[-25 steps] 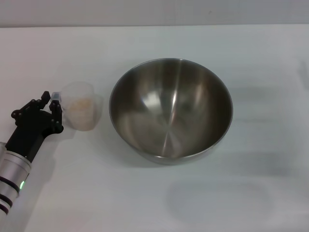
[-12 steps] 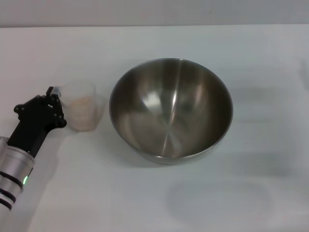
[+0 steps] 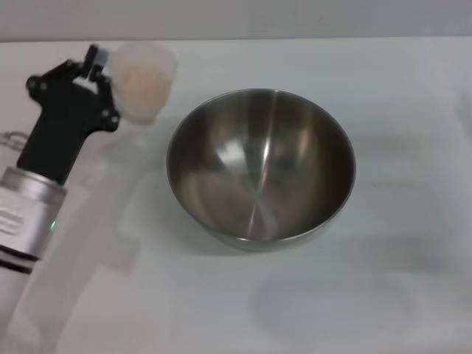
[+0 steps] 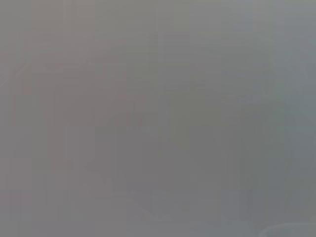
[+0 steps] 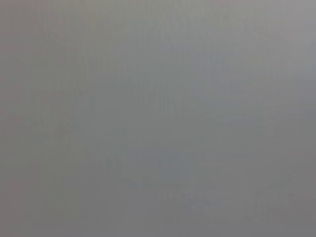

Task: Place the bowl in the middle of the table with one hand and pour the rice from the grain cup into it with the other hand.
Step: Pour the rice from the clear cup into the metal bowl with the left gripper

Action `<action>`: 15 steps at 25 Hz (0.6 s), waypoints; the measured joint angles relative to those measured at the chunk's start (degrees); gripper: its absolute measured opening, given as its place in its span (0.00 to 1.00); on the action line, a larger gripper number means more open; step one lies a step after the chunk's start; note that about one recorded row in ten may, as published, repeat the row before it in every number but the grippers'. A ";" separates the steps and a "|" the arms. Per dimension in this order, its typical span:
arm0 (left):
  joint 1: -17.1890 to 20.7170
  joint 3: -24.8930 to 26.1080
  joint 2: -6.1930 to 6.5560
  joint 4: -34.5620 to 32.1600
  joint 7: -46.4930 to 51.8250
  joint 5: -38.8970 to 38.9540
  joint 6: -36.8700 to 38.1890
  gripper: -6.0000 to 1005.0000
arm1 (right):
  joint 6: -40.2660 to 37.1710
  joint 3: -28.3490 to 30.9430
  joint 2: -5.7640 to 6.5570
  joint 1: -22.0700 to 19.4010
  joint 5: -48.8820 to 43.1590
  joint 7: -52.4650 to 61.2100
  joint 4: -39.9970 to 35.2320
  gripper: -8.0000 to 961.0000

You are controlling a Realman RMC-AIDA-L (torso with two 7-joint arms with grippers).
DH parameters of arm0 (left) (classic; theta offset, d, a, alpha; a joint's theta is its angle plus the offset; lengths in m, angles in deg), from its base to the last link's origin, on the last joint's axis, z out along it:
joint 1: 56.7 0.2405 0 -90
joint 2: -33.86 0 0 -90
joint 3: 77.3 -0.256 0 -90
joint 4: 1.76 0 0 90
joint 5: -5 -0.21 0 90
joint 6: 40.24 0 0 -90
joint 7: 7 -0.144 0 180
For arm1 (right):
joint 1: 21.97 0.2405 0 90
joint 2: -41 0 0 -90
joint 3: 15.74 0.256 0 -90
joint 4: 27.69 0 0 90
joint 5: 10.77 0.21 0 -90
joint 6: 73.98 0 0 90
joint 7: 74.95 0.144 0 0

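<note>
The stainless-steel bowl [image 3: 261,167] stands on the white table [image 3: 413,110] near its middle, empty inside. My left gripper [image 3: 98,65] is shut on the handle of the clear grain cup [image 3: 144,80] and holds it raised above the table, to the upper left of the bowl. The cup is upright and holds pale rice [image 3: 142,80]. The right gripper is out of the head view. Both wrist views show only plain grey.
The left arm's silver segment [image 3: 26,214] runs down the left side of the head view. The table's far edge [image 3: 295,39] runs along the top.
My left gripper closed on the cup's handle and lifted the cup off the table, up and away. The bowl has not moved.
</note>
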 joint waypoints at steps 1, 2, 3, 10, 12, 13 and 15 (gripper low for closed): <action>-0.78 -0.77 -0.01 0.26 -4.64 -0.05 1.06 0.04 | -0.16 0.00 0.00 0.03 -0.03 0.00 0.01 0.86; -1.30 -1.40 0.00 0.39 -8.15 -0.12 1.62 0.04 | -0.32 0.00 0.00 0.05 -0.05 0.00 0.01 0.86; -1.91 -2.24 0.00 0.59 -12.60 -0.36 2.23 0.04 | -0.54 0.00 0.00 0.05 -0.11 -0.02 0.02 0.86; -3.86 -3.88 -0.08 1.81 -43.68 -9.28 1.50 0.04 | -1.41 0.00 0.00 -0.11 -0.35 -0.11 0.12 0.86; -4.11 -3.90 -0.09 2.37 -52.03 -12.33 0.67 0.05 | -1.42 0.00 0.00 -0.12 -0.36 -0.11 0.14 0.86; -4.14 -3.90 -0.09 2.64 -54.16 -12.87 0.44 0.05 | -1.43 0.00 0.00 -0.13 -0.37 -0.12 0.19 0.86; -4.14 -3.92 -0.10 3.45 -60.94 -14.66 -0.33 0.05 | -1.43 0.00 0.00 -0.14 -0.38 -0.17 0.26 0.86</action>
